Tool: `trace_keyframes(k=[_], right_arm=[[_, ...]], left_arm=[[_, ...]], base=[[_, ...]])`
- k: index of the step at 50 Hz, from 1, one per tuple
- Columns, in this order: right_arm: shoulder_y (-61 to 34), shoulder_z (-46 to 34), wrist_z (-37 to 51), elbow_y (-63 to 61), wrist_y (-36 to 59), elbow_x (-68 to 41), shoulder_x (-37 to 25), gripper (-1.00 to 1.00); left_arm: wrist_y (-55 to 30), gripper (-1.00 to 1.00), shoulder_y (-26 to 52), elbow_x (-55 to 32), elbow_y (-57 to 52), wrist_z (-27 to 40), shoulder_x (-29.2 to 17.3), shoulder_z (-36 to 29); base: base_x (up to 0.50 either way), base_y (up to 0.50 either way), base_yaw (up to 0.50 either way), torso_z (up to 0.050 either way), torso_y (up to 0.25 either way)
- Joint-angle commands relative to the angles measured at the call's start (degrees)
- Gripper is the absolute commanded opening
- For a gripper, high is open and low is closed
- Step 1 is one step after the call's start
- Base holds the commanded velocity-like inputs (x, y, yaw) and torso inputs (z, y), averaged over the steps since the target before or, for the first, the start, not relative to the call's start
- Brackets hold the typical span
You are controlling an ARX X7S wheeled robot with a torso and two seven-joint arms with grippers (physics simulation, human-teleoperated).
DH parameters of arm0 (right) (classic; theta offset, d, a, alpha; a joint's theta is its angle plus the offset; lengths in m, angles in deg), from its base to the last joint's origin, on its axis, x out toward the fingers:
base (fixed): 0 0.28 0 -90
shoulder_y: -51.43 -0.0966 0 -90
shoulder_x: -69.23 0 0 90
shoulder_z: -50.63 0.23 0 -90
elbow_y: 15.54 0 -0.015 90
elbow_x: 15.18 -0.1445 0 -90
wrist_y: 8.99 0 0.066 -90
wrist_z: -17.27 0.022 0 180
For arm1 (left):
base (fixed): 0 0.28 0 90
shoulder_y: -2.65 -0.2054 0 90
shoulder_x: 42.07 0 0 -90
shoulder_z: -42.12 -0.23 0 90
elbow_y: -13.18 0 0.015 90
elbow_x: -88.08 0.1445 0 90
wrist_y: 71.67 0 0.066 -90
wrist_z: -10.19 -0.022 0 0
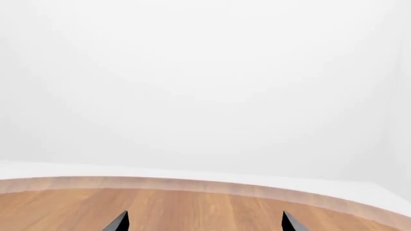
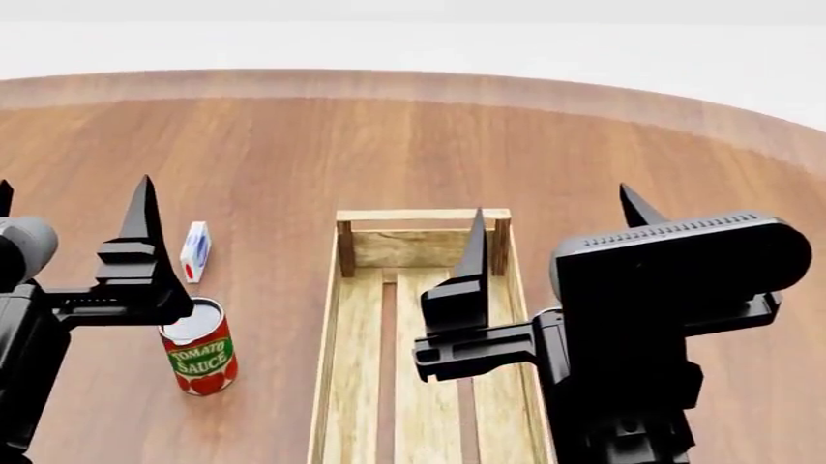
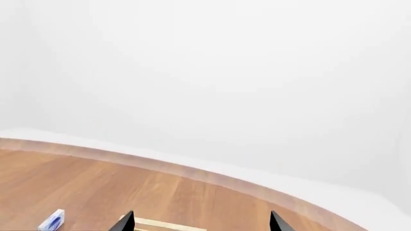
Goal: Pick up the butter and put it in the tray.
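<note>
Nearest the head camera, the left gripper (image 2: 72, 208) stands at the left with its dark jaws pointing upward and spread apart, nothing between them. The right gripper (image 2: 555, 217) rises at the right in the same pose, jaws apart and bare, its bulky black body covering the near right part of the tray (image 2: 355, 387). The tray lies lengthwise on the wooden counter (image 2: 427, 145), running away from the robot between the two arms; the slatted bottom that shows holds nothing. Just left of the tray's near half a tomato sauce can (image 2: 200, 348) stands upright, partly behind the left gripper. A little farther off, a small white-blue-red carton (image 2: 195, 250) stands on the counter, apart from the can. This carton appears to be the butter. Beyond the tray the counter ends in a curved edge, with a pale wall (image 2: 413, 39) behind. In both wrist views the jaw tips stand wide apart over the counter.
</note>
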Motion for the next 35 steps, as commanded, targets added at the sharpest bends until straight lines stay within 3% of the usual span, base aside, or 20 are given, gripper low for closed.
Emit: trace_keyframes(k=[1,8,18,24,30,35], right_arm=[[0.0,-0.4,0.2,0.3,-0.4,-0.2,-0.2,1.00],[-1.0,0.8,0.6,0.1,1.6,-1.1,0.6,1.00],[-11.6,6.2,-0.9,-1.2,24.7,-9.5,0.7,1.00],[-15.1,9.3,21.6,7.3,24.7,-45.2,-6.5,1.00],[-18.2,10.4,24.4,10.8,24.2,-57.0,-9.0,1.00],[-22.3,9.9,39.1,20.5,23.1,-80.8,-11.7,1.00]], left_arm=[[0.6,1.00,-0.2,-0.5,0.3,0.5,-0.5,-0.1],[0.7,1.00,-0.1,-0.9,0.3,0.8,-0.7,-0.2],[1.2,1.00,0.2,-1.1,1.2,1.2,-1.0,-0.4],[1.2,1.00,0.4,-1.4,1.2,1.4,-1.2,-0.5],[1.3,1.00,0.7,-1.5,1.4,1.7,-1.5,-0.6],[1.6,1.00,0.7,-1.5,1.9,1.9,-1.7,-0.9]], base=[[0.00,0.00,0.00,0.000,0.000],[0.00,0.00,0.00,0.000,0.000],[0.00,0.00,0.00,0.000,0.000],[0.00,0.00,0.00,0.000,0.000],[0.00,0.00,0.00,0.000,0.000],[0.00,0.00,0.00,0.000,0.000]])
